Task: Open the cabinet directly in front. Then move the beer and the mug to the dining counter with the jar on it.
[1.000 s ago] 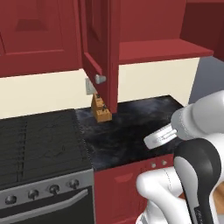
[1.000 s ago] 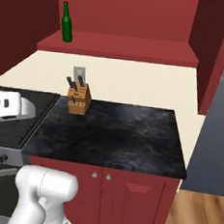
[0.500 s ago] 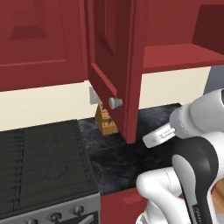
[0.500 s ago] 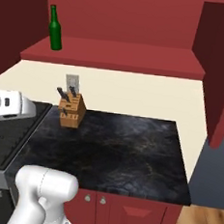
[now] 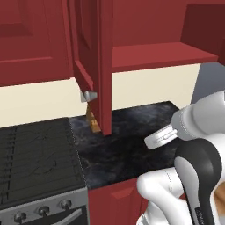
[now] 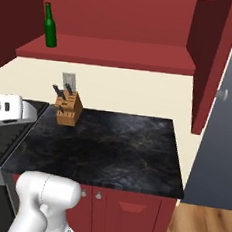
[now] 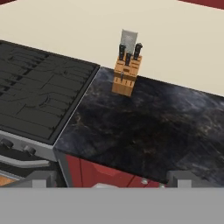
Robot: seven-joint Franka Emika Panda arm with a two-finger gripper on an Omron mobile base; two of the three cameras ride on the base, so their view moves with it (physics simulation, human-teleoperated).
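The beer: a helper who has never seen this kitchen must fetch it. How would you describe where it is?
Look at the open red cabinet above the black worktop. On the left end of its shelf stands the beer, a slim green bottle, upright. Below it is a knife block, wooden and squat.

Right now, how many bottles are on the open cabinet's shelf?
1: the green bottle stands at the left end of the cabinet shelf. The open door may hide more from the left base view.
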